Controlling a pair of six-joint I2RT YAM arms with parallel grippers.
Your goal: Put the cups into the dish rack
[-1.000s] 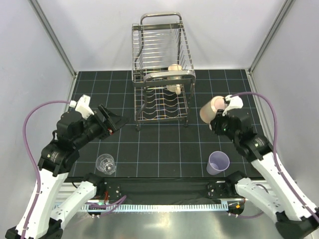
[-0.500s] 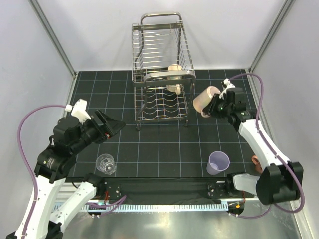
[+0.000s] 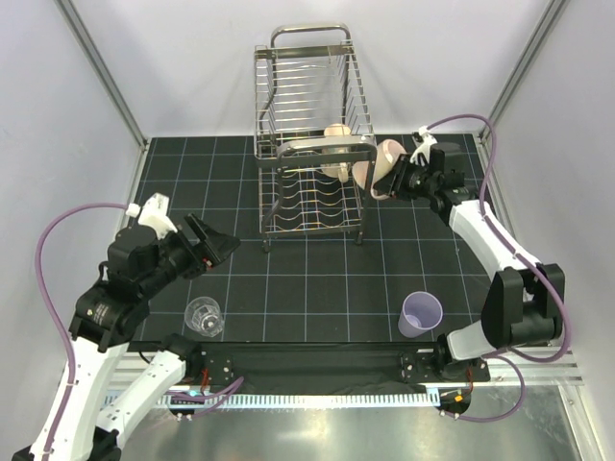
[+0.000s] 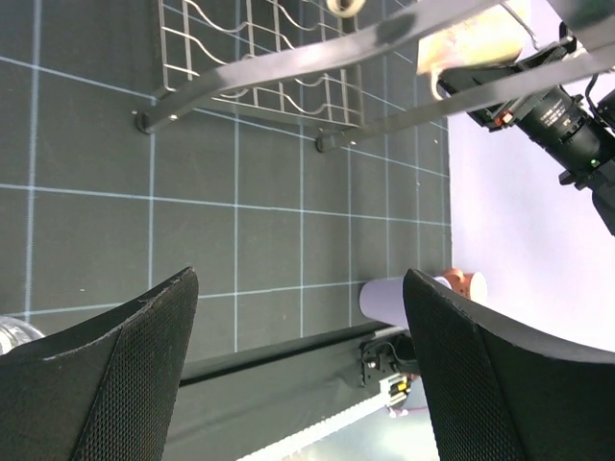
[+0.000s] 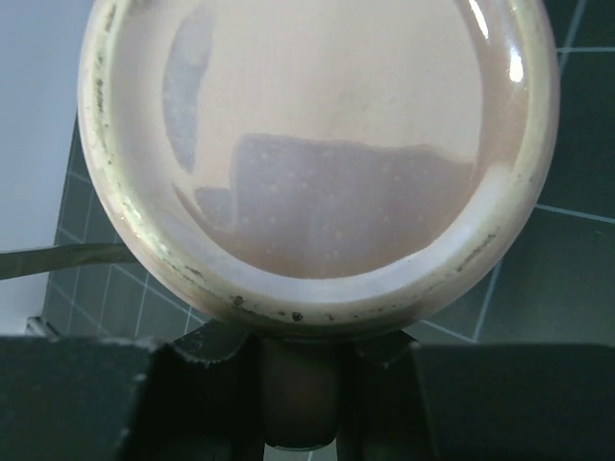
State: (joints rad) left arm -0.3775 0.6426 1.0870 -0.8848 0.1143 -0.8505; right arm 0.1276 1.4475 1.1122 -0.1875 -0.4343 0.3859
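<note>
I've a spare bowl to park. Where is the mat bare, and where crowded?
Widest bare mat: between clear glass and lavender tumbler, in front of the dish rack. Crowded right of the rack, where the right hand holds a pinkish mug.

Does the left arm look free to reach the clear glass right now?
Probably yes: the left gripper is open and empty, and the clear glass stands alone nearby, nothing between them.

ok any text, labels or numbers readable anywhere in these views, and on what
None can be read.
Faint white print on the black camera lens: too small and blurred to read.
No markings visible on the pinkish-beige ceramic mug, lavender plastic tumbler or steel wire dish rack.
</note>
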